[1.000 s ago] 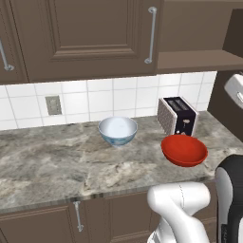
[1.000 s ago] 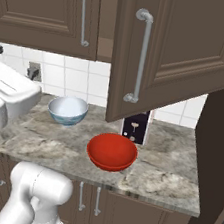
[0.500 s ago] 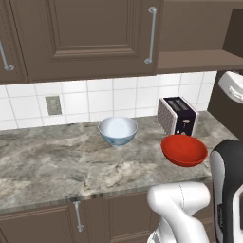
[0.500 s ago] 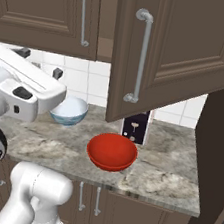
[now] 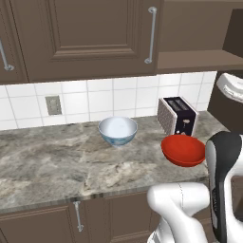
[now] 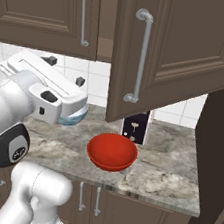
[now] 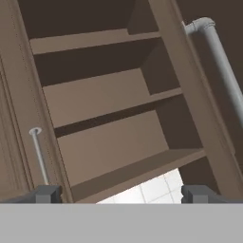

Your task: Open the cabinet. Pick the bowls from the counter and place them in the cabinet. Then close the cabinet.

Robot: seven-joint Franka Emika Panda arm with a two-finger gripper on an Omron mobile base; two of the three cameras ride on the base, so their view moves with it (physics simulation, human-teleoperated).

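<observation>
The cabinet (image 6: 178, 47) has its right door swung open, long silver handle (image 6: 140, 57) facing out, while the left door (image 5: 85, 33) stays shut. Bare brown shelves (image 7: 109, 95) show in the hand view. Two bowls rest on the counter (image 5: 52, 166): the white, blue-patterned bowl (image 5: 117, 132) by the tiled wall and the red bowl (image 5: 182, 150) near the front edge. My gripper (image 6: 64, 71) is raised in front of the counter, pointing up at the cabinet opening. It is open (image 7: 122, 193) with nothing between its fingertips (image 7: 47, 193).
A toaster (image 5: 178, 115) stands against the wall behind the red bowl. The open door overhangs the toaster (image 6: 134, 127) and the counter's right part. An outlet (image 5: 53, 105) sits in the white tiles. Low cabinets with short handles (image 5: 76, 216) run under the counter.
My arm has swung rightward into the right base view, bringing the hand up in front of the white bowl. The jaws stay open; bowls and doors have not moved.
</observation>
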